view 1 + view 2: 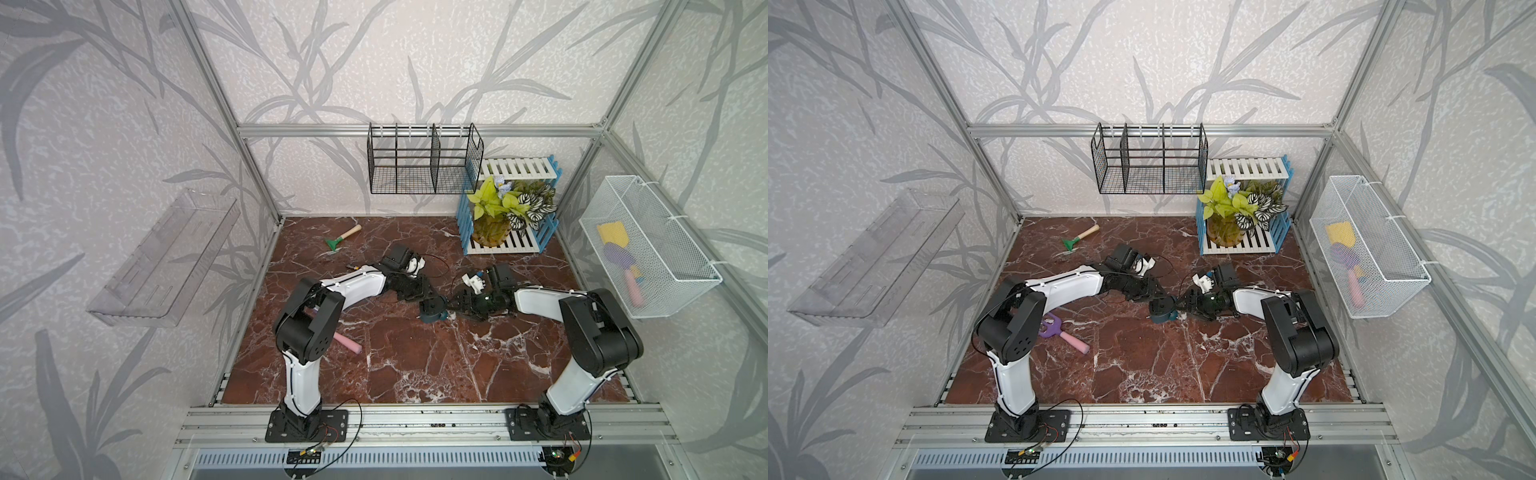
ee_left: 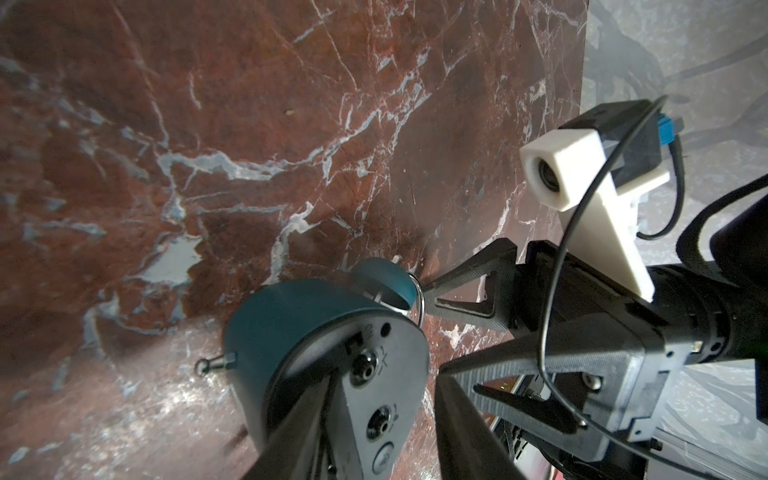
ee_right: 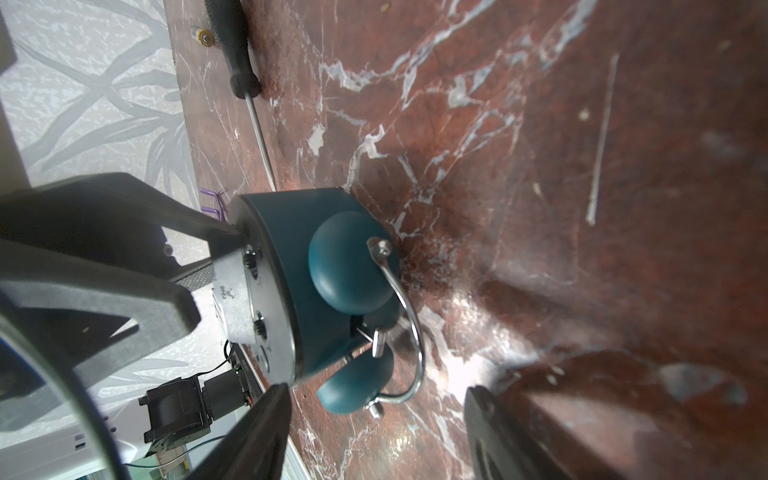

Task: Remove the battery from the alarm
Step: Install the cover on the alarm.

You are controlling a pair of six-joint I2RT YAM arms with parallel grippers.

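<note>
Though marked, alarm (image 2: 286, 328) lettering is illegible.

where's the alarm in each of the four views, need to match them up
In a top view: alarm at the centre of the red marble table.
In a top view: same spot.
Left wrist: close up, dark back toward camera.
Right wrist: close up, bells toward camera.
Shared landmark: the marble table, in all four.
</note>
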